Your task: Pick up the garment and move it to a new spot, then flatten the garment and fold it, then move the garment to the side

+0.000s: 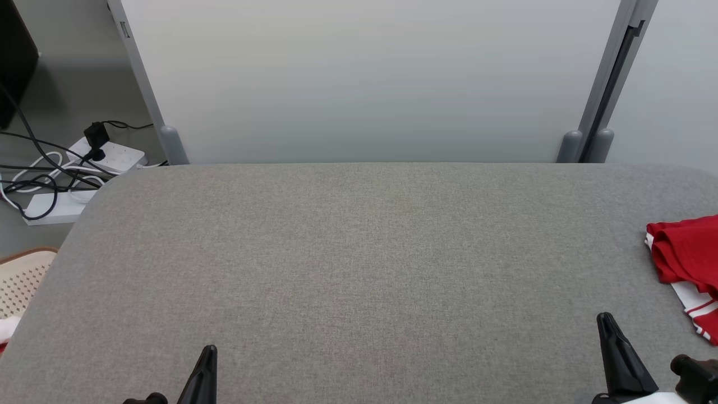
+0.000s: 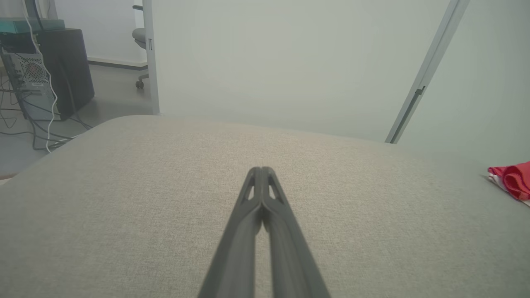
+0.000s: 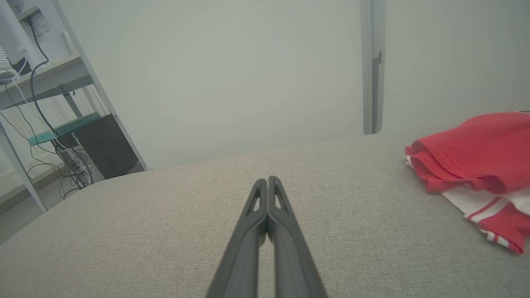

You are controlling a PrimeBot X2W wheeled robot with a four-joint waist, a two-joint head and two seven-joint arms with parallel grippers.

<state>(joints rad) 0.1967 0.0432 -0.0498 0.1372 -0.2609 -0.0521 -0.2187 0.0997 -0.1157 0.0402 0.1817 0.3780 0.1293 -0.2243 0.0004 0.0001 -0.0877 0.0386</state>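
Fingers shut and empty; garment bunched at the right edge of the desk.
At the bottom of the head view, the left fingers and right fingers are each pressed together, pinching nothing, above bare grey desk. Farther up, at middle right, the red-and-white garment lies crumpled, nearer the right fingers. It looks light, soft and limp, likely to sag when lifted. Its raised red fold seems the best place to pinch.

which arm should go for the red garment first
Right, probably. The right gripper sits near the red garment at the right edge of the table; the left gripper is far across it.
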